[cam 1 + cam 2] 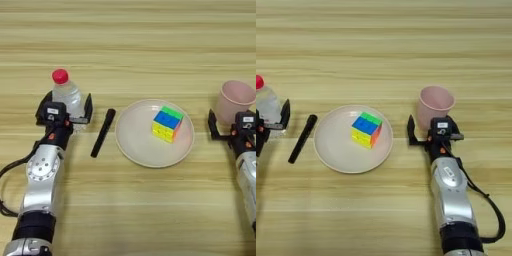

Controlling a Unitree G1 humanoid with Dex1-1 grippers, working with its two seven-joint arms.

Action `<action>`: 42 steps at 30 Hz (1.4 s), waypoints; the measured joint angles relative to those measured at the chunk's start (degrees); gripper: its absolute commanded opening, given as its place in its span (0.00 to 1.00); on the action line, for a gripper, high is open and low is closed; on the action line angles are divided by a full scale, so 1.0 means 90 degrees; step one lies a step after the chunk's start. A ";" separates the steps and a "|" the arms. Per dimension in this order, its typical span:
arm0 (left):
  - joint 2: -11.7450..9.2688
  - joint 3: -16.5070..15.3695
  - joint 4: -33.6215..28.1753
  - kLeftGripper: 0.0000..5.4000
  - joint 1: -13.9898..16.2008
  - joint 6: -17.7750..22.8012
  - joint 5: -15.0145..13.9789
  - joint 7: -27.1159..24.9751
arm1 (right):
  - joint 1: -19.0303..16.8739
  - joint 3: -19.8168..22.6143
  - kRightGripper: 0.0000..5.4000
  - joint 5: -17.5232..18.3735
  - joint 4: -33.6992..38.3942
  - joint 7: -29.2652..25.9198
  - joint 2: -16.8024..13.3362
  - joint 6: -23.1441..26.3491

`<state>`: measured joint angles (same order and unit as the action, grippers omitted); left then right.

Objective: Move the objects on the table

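Observation:
A small clear bottle [66, 92] with a red cap stands upright at the left of the wooden table [130, 45]. My left gripper [66, 104] is open, with one black finger on each side of the bottle's lower half, close to it. A pale pink cup [435, 104] stands upright at the right. My right gripper [433, 129] is open just in front of the cup's base. Its left finger [411, 131] stands a little clear of the cup, and the wrist housing mostly hides its right finger.
A pale round plate [131, 146] lies in the middle, and a multicoloured puzzle cube [167, 123] sits on its right half. A black marker [103, 132] lies slanted between the bottle and the plate.

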<state>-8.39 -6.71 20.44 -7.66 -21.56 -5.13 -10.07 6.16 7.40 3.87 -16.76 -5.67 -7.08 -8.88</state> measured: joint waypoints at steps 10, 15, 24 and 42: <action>0.0110 0.0088 -0.0246 1.00 0.0244 0.0145 0.0039 0.0122 | -0.0297 0.0232 1.00 0.0348 0.0611 -0.0096 -0.0119 0.0799; 0.0080 0.0031 -0.0250 1.00 0.0244 0.0182 0.0037 0.0170 | -0.0299 0.0232 1.00 0.0378 0.0652 -0.0116 -0.0126 0.0822; 0.0048 -0.0017 -0.0249 1.00 0.0244 0.0182 0.0035 0.0218 | -0.0478 0.0235 1.00 0.0380 0.0830 -0.0127 -0.0190 0.0932; -0.0149 -0.0108 -0.0589 1.00 0.0349 0.0365 -0.0002 0.0114 | -0.0553 0.0284 1.00 0.0498 0.0909 -0.0180 -0.0237 0.1061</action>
<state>-9.73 -7.69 15.13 -4.52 -18.28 -5.15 -9.04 1.18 9.95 8.35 -8.58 -7.29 -9.21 0.66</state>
